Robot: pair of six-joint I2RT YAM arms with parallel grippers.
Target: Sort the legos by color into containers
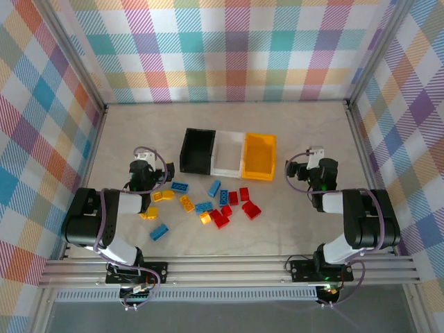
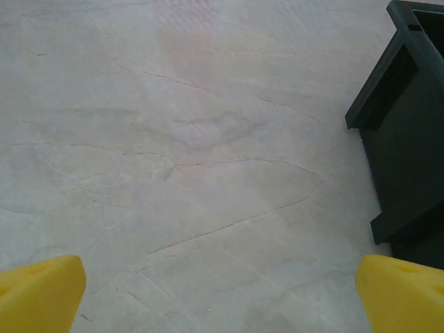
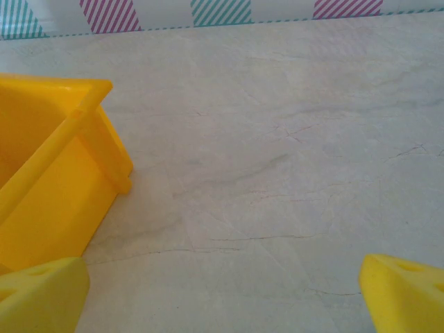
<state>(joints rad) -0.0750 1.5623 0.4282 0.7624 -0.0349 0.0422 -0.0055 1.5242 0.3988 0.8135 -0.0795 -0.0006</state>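
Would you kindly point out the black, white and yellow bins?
black bin (image 1: 198,150): top view, bare inner floor.
white bin (image 1: 229,152): top view, bare inner floor.
yellow bin (image 1: 259,157): top view, bare inner floor.

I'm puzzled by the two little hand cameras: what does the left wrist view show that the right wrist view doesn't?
Left wrist: the black bin at the right edge, seen from its side. Right wrist: the yellow-orange bin at left, and a striped wall beyond the table. Both: bare marbled table and yellow fingertips spread wide, nothing between them.

Glossy plastic bins (image 1: 229,156), matt tbl (image 1: 312,132)
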